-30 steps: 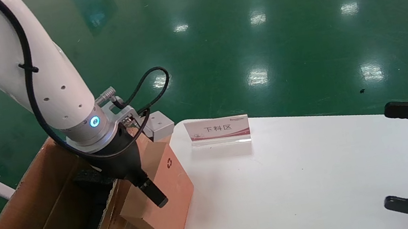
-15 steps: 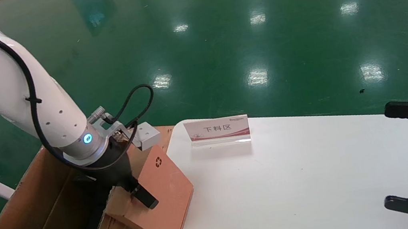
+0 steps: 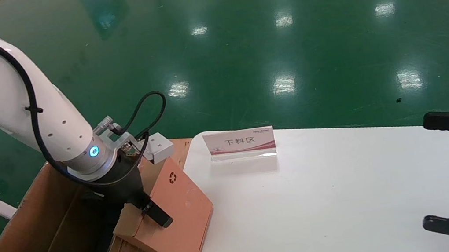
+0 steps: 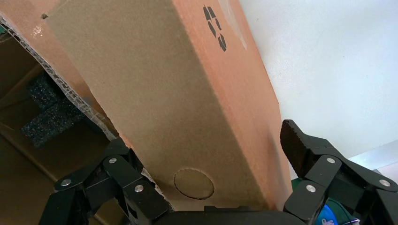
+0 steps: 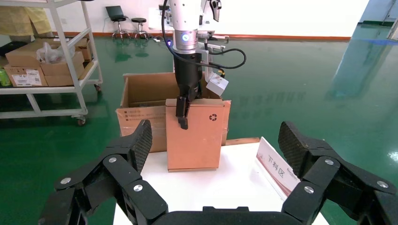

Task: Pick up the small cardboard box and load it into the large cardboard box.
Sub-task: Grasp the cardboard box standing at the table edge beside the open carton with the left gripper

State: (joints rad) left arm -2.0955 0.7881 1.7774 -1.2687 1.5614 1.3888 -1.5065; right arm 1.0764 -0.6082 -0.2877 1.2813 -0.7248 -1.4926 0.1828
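Note:
The small cardboard box, orange-brown with a black recycling symbol, stands tilted at the table's left edge. Its lower edge rests on the table and its top leans over the rim of the large cardboard box. My left gripper straddles the small box's upper end and is open; in the left wrist view the small box fills the space between the fingers. Black foam pads show inside the large carton. My right gripper is open and empty at the table's right side.
A white table carries an acrylic sign near its far edge. The large carton sits on the green floor left of the table. In the right wrist view a shelf cart with boxes stands farther off.
My left gripper has moved left towards the large carton, tipping the small box a little further over the carton's rim. The right arm has not moved.

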